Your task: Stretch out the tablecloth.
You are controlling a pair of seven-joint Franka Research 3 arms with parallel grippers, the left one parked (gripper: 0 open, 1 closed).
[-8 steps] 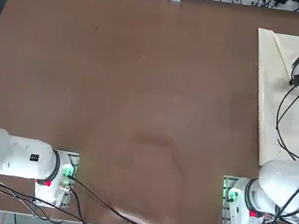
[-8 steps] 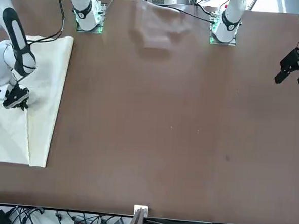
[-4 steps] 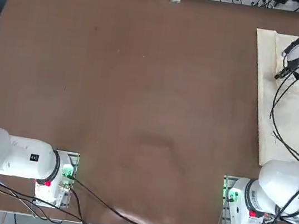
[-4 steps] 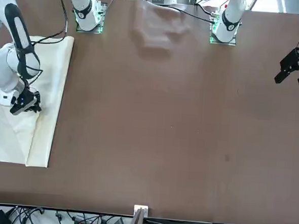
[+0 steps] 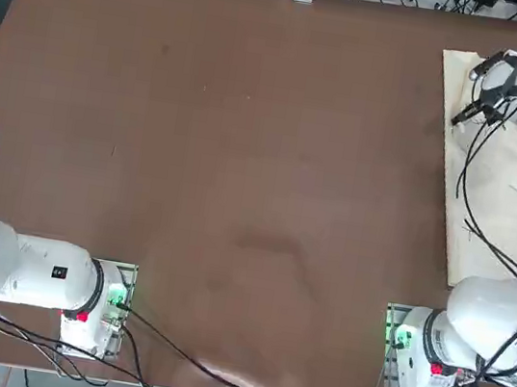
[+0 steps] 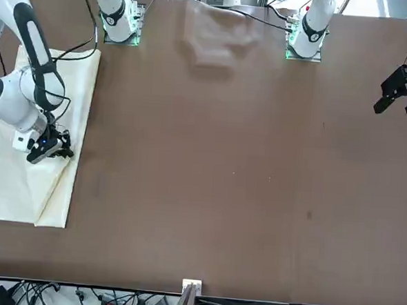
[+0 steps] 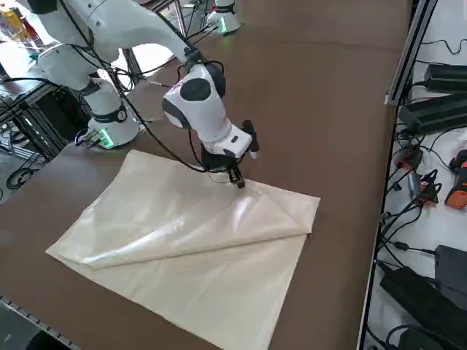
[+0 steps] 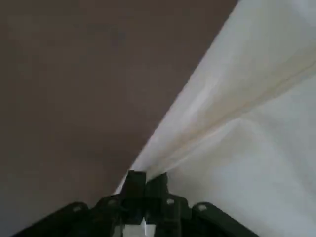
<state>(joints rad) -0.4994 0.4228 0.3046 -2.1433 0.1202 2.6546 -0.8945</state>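
At the brown table's (image 5: 245, 153) far right corner, the right gripper (image 7: 237, 179) pinches the thin cream fabric tablecloth's (image 7: 190, 248) inner edge, jaws fully closed.

Tablecloth (image 5: 512, 192) spread on the table (image 5: 245, 153) at the robot's far right, stopping short of the right edge, folded over on itself along the edge toward the table's middle; right gripper (image 7: 238, 181) down at that inner edge near the far corner, pinched on the fabric; rest of the tabletop stretching away to the left.
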